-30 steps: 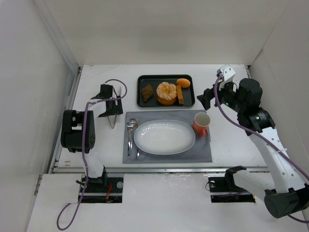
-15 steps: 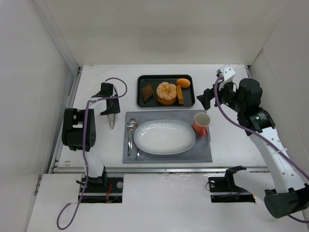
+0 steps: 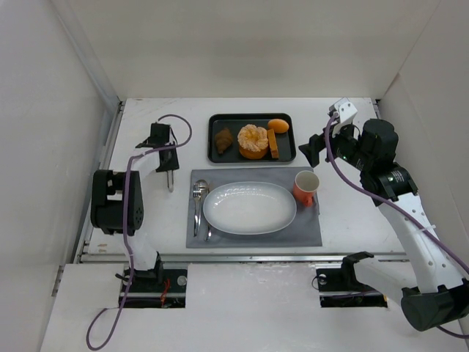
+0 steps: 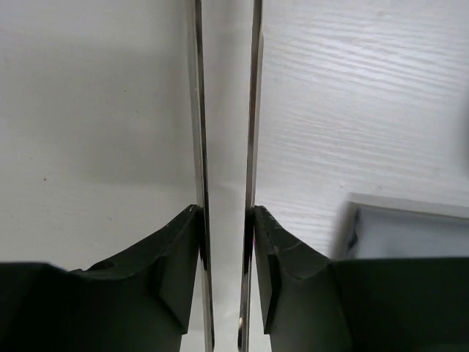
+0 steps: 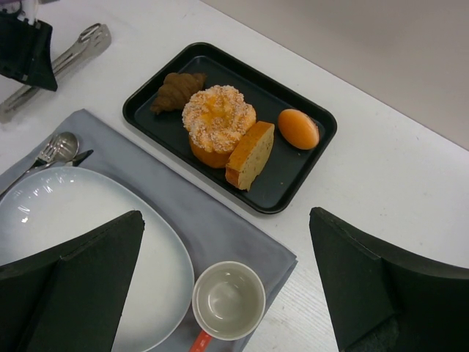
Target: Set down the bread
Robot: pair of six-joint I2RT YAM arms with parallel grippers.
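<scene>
The bread (image 3: 223, 139) (image 5: 176, 89) is a small dark brown croissant lying at the left end of the black tray (image 3: 286, 152) (image 5: 293, 169), beside a round sugar-topped bun. My left gripper (image 3: 163, 149) (image 4: 226, 209) is over the table to the left of the tray. It is shut on a pair of metal tongs (image 3: 170, 180) (image 4: 254, 110), whose two arms are pinched between the fingers. My right gripper (image 3: 311, 147) (image 5: 226, 216) hangs open to the right of the tray, above the cup, with nothing in it.
A white oval plate (image 3: 249, 207) lies on a grey mat (image 3: 308, 229), with a spoon and fork (image 3: 199, 199) on its left and an orange cup (image 3: 306, 185) (image 5: 228, 299) on its right. The tray also holds a cake slice (image 5: 249, 155) and a small orange-brown roll (image 5: 298, 128). White walls enclose the table.
My left gripper has closed on the tongs, squeezing their arms together, and has shifted slightly toward the back. The right arm has not moved.
</scene>
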